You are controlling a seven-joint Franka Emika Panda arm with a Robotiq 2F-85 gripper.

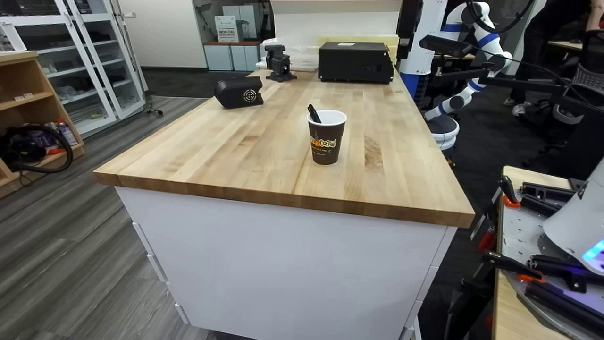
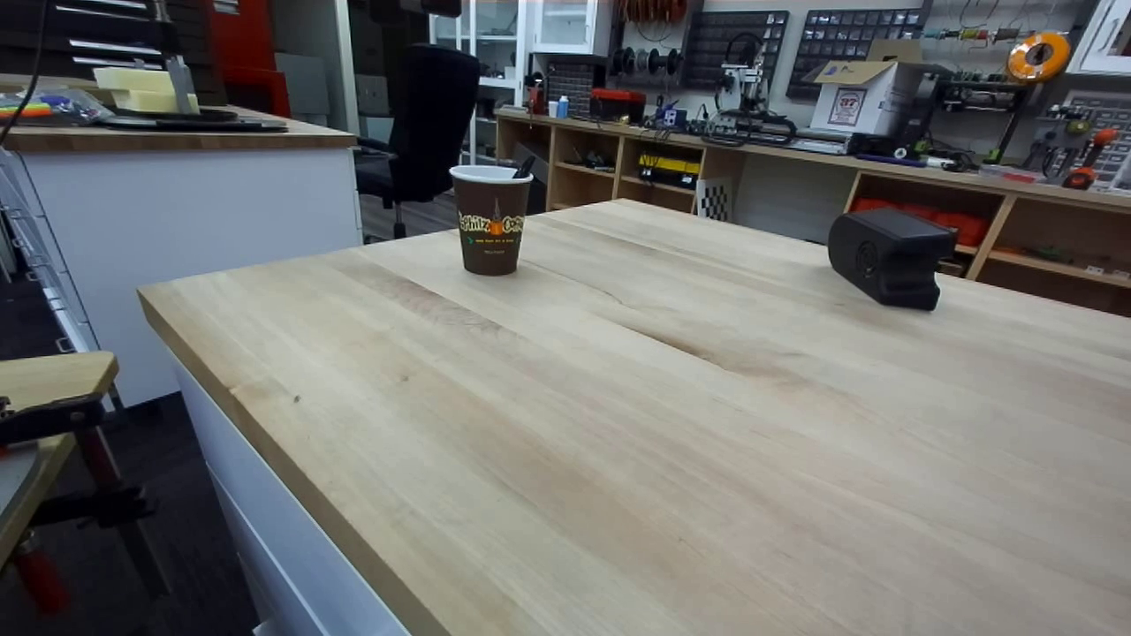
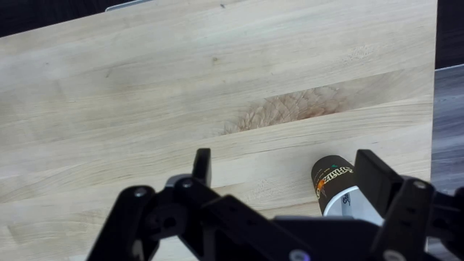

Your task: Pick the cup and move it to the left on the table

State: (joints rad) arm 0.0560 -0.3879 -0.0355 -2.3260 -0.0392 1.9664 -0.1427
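The dark brown cup (image 1: 326,144) with a white rim and yellowish lettering stands upright on the wooden table (image 1: 226,151). A thin black stick leans out of it. The cup (image 2: 491,225) and the table (image 2: 618,424) also show in the other exterior picture. In the wrist view my gripper (image 3: 284,156) is open, its two black fingers wide apart and empty. The cup (image 3: 331,177) lies below the fingers, close to the right finger, which hides part of its side and mouth. The table (image 3: 145,90) fills the view behind. I cannot make out my gripper in the exterior views.
A black box-like device (image 1: 238,92) stands near the table's far left side; it also shows at right (image 2: 892,256). A larger black box (image 1: 356,62) and a black stand (image 1: 279,63) are at the back. The robot base (image 1: 578,219) sits beside the table.
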